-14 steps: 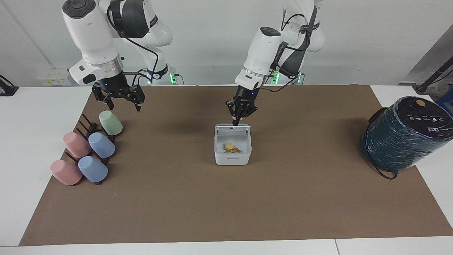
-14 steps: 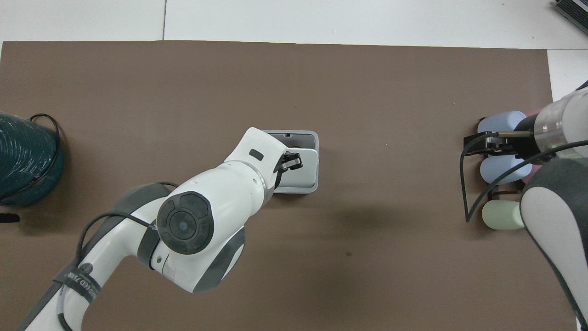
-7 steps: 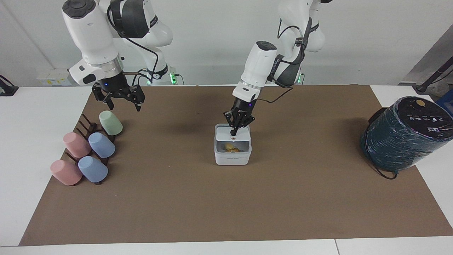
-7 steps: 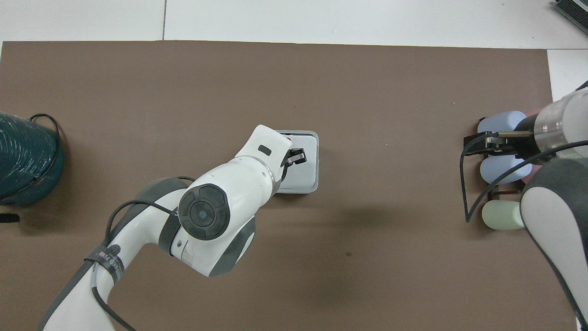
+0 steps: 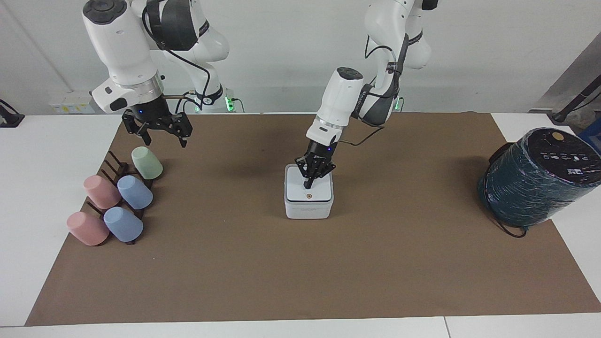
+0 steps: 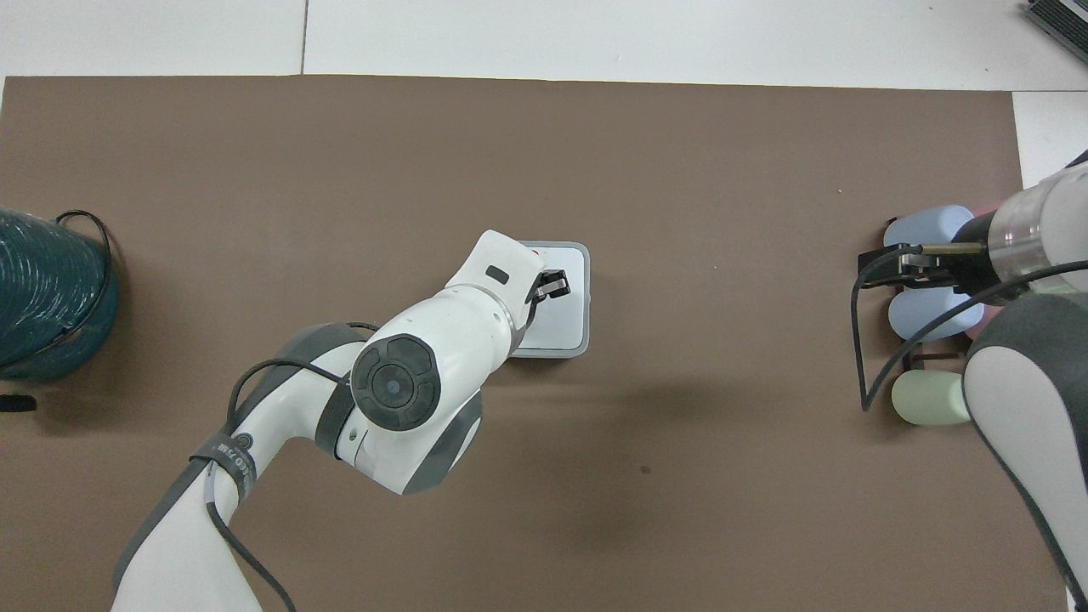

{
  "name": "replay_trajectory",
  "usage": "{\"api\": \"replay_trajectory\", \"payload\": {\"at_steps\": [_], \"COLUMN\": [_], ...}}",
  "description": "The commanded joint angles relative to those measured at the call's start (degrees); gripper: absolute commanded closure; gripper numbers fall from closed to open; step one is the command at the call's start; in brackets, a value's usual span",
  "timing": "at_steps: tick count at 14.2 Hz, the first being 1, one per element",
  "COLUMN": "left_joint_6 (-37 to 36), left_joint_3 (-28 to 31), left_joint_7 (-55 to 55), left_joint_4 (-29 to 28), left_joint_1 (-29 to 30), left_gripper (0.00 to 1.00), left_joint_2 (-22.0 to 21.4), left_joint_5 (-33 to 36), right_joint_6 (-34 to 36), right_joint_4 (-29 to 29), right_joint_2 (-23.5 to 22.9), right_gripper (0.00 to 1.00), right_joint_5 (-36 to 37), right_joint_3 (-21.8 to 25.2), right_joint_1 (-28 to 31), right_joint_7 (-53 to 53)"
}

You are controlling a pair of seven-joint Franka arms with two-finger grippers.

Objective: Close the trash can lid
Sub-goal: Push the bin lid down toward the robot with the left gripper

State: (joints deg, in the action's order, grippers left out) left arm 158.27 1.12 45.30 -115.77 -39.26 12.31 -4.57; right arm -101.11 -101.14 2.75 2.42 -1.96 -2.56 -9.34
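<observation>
Lid (image 5: 308, 189) now down flat on can (image 5: 308, 209) — left gripper (image 5: 309, 184) (fingers together) pressing it, right gripper (image 5: 159, 133) (fingers apart) waiting over cups (image 5: 146, 162) — excess force could tip can.

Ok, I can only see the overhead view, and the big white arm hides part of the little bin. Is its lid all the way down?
Observer: Yes. In the facing view the lid lies flat on the trash can, with no gap showing.
Operator: Is the end effector touching it?
Observer: It looks so. The left end effector has its tip on the lid, just on the robots' side of the orange dot.
Operator: And the other arm?
Observer: The right end effector waits open, up in the air above the cups, touching none.
</observation>
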Motion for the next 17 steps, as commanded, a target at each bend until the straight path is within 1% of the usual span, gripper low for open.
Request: {"api": "replay_trajectory", "payload": {"at_steps": [1,5,7,8,9,10,11,13,16,17], "left_joint_6": [1.8,4.2,3.6,2.4,-1.3,-6.5,-12.7,-25.2,-43.5,-48.1], "left_joint_3": [-0.1,-0.1,-0.1,0.0,0.1,0.4,0.6,0.8,0.8,0.9], "left_joint_7": [-0.8,-0.9,-0.7,-0.6,-0.7,-0.7,-0.8,-3.5,-11.9,-15.4], "left_joint_4": [1.0,0.9,1.6,3.0,4.2,6.2,8.7,14.6,23.4,25.4], "left_joint_1": [0.2,-0.3,-0.2,0.0,0.2,0.3,0.6,3.1,7.2,8.8], "left_gripper": [0.94,0.94,0.93,0.92,0.92,0.92,0.92,0.91,0.91,0.91], "left_joint_2": [2.4,5.5,5.7,5.7,4.9,3.9,2.9,1.6,0.7,0.6], "left_joint_5": [-0.7,-0.5,0.1,0.1,0.1,0.1,0.2,0.1,0.1,0.1], "right_joint_6": [-0.8,-0.8,-0.8,-0.7,-0.7,-0.8,-0.7,-0.7,-0.7,-0.7], "right_joint_4": [-0.9,-0.9,-0.9,-0.9,-0.9,-0.9,-0.9,-0.9,-0.9,-0.9], "right_joint_2": [0.7,0.7,0.8,0.8,0.8,0.7,0.8,0.8,0.8,0.8], "right_gripper": [0.0,0.0,0.0,0.0,0.0,0.0,0.0,0.0,0.0,0.0], "right_joint_5": [-1.5,-1.5,-1.5,-1.5,-1.5,-1.5,-1.5,-1.5,-1.5,-1.5], "right_joint_3": [-0.3,-0.3,-0.3,-0.3,-0.3,-0.3,-0.3,-0.3,-0.3,-0.3], "right_joint_1": [0.8,0.8,0.8,0.8,0.8,0.8,0.8,0.7,0.8,0.8], "right_joint_7": [1.4,1.4,1.4,1.4,1.4,1.4,1.4,1.4,1.4,1.4]}}
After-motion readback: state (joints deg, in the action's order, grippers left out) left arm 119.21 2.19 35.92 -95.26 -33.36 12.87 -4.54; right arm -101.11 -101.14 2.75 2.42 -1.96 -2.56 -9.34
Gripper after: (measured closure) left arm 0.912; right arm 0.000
